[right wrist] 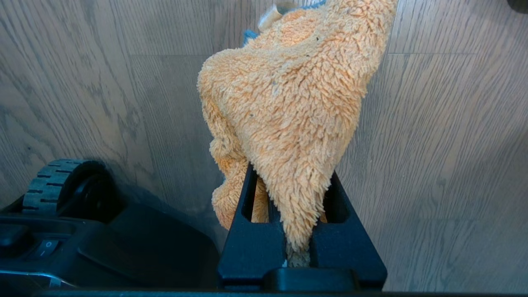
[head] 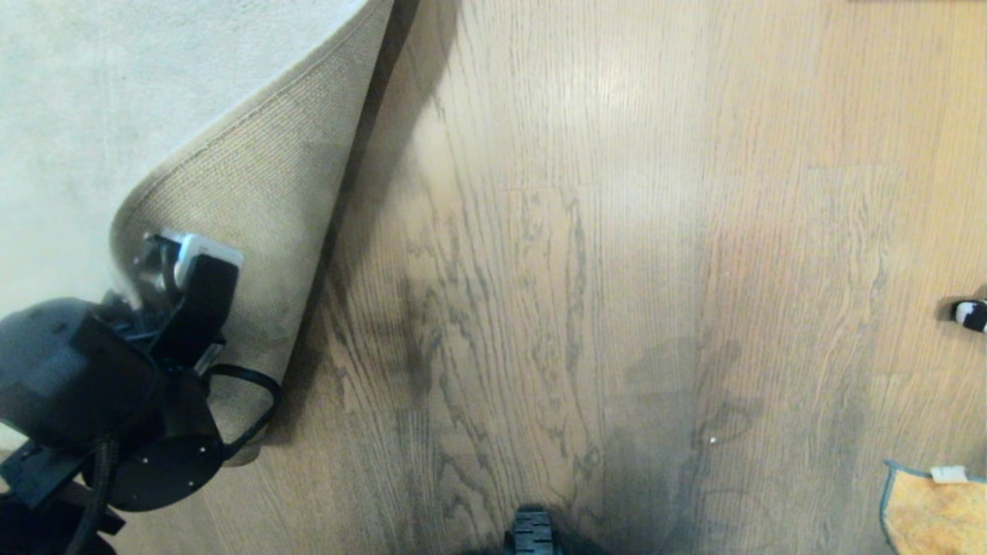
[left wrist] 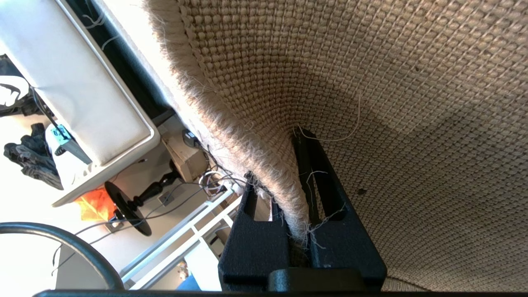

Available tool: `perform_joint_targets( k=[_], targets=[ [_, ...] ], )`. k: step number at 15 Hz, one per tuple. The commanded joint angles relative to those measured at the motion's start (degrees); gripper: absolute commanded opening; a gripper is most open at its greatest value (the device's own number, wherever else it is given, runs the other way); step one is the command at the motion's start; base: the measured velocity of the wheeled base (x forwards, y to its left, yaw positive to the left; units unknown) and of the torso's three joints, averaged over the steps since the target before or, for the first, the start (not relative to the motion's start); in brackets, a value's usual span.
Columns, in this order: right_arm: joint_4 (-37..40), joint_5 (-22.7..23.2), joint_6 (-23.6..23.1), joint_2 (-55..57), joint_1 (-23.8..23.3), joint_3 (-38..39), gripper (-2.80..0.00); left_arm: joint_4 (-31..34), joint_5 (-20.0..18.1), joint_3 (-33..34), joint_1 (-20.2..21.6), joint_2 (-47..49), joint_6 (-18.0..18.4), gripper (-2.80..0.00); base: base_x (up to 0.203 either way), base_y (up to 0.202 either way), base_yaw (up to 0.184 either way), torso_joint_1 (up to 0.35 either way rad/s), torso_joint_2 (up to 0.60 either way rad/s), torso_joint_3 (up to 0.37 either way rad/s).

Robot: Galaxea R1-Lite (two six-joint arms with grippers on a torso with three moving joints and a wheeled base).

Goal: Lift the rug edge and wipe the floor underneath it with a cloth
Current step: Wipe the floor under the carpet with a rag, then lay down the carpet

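The rug edge point(head: 254, 193) is folded back on the left, tan woven backing up, over the pale grey rug point(head: 85, 100). My left gripper point(head: 166, 258) is shut on that lifted border; the left wrist view shows the frayed rug edge point(left wrist: 264, 165) pinched between the black fingers of the left gripper point(left wrist: 274, 161). Bare brown wood floor point(head: 586, 231) lies beside the fold. The orange cloth point(right wrist: 288, 95) hangs bunched from my right gripper point(right wrist: 291, 173), which is shut on it above the floor point(right wrist: 445, 144). In the head view only a part of the cloth point(head: 933, 512) shows at the bottom right corner.
A small black-and-white object point(head: 970, 314) lies at the right edge of the floor. My base's front wheel point(head: 532, 532) sits at the bottom middle, and the dark base with a wheel point(right wrist: 53, 185) is close to the hanging cloth. White furniture point(left wrist: 78, 95) and cables stand beyond the rug.
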Motion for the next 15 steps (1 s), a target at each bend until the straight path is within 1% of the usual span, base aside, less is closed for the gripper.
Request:
perform_joint_targets(
  k=[1,8,11,15],
  targets=[
    [-0.5,0.0,0.0,0.0,0.0,0.1,-2.80,-2.7,0.4,0.1,0.0,0.0,0.3,-2.80,0.000,0.000,0.000,0.000,0.00,0.000],
    [-0.5,0.1,0.0,0.0,0.0,0.1,-2.80,-2.7,0.3,-0.8,-0.4,-0.3,0.3,-2.80,0.000,0.000,0.000,0.000,0.00,0.000],
    [-0.5,0.1,0.0,0.0,0.0,0.1,-2.80,-2.7,0.4,-2.6,-3.8,-0.7,0.4,-2.80,0.000,0.000,0.000,0.000,0.00,0.000],
    [-0.5,0.0,-0.1,0.0,0.0,0.1,-2.80,-2.7,0.6,-8.1,-6.9,-0.7,0.8,-2.80,0.000,0.000,0.000,0.000,0.00,0.000]
  ],
)
